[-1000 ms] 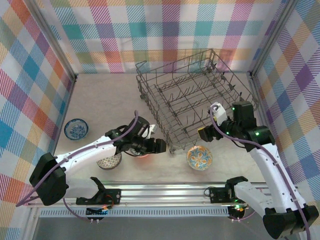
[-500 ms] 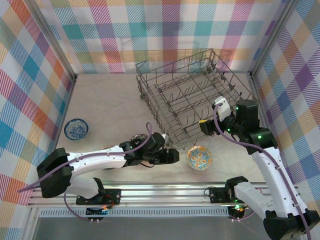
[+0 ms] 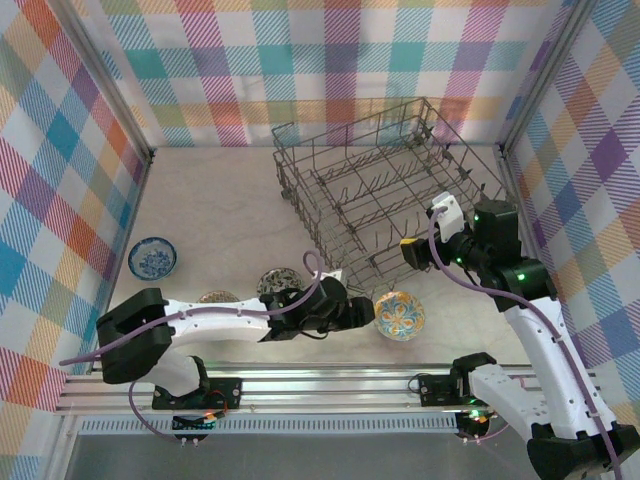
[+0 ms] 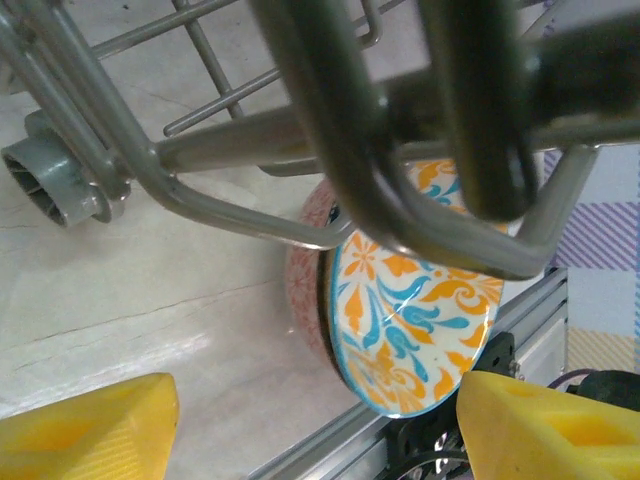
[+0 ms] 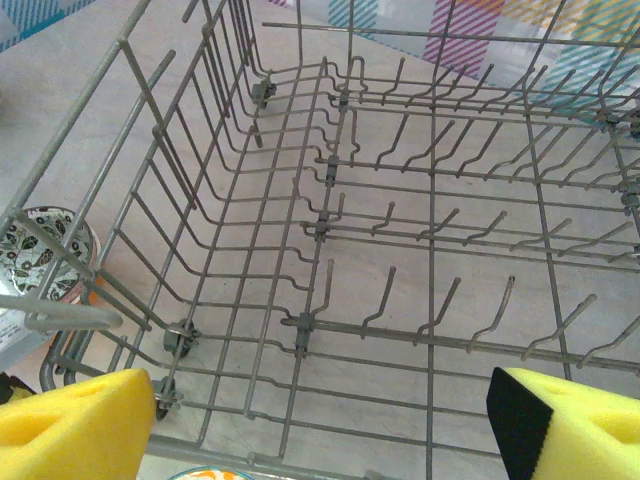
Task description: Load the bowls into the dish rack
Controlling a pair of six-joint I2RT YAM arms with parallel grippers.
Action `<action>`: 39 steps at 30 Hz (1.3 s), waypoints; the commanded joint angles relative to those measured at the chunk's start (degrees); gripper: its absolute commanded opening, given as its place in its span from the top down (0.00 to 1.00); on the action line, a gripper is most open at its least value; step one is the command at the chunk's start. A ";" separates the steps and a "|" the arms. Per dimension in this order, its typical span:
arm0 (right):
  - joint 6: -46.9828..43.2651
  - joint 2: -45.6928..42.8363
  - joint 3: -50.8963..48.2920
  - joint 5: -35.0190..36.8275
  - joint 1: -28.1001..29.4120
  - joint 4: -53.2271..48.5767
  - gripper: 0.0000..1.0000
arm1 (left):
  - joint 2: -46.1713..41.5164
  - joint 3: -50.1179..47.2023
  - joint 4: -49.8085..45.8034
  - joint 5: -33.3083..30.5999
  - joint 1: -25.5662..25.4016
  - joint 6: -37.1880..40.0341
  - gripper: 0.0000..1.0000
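No text, label, brand or number can be read anywhere. The round ceramic bowl with an orange-and-blue floral inside [image 4: 410, 320] carries painted ornament only, no lettering. The grey metal wire dish rack [image 5: 330, 230] shows no legible marking. The checked cloth walls [image 3: 330, 50] are pattern only.

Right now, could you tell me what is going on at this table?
The job is loading bowls into the dish rack, which holds none yet. The left gripper, open, is at the orange-yellow bowl on the table by the rack's near edge, not gripping it. The right gripper, open and empty, hovers at the rack's near right side. The blue bowl, grey mosaic bowl and dark floral bowl sit on the table further left.
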 commanded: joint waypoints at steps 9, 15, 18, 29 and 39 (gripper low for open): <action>1.12 -1.82 -1.26 -0.39 -0.19 2.12 0.13 | 3.26 -3.16 7.38 -6.15 -5.74 -6.52 0.26; 1.60 -3.63 -1.88 -0.09 -0.20 1.75 0.13 | 6.53 -1.89 8.40 -8.68 -7.65 -7.35 0.27; 1.73 -4.42 -2.16 0.02 -0.18 1.71 0.13 | 8.39 -1.38 9.47 -10.45 -8.67 -8.08 0.27; 2.35 -5.59 -2.75 -0.78 -0.20 2.12 0.13 | 13.57 3.00 3.88 -16.80 -13.05 -8.89 0.31; 2.53 -6.70 -4.01 -0.89 -0.20 2.80 0.12 | 14.10 4.07 3.02 -20.98 -13.78 -10.58 0.29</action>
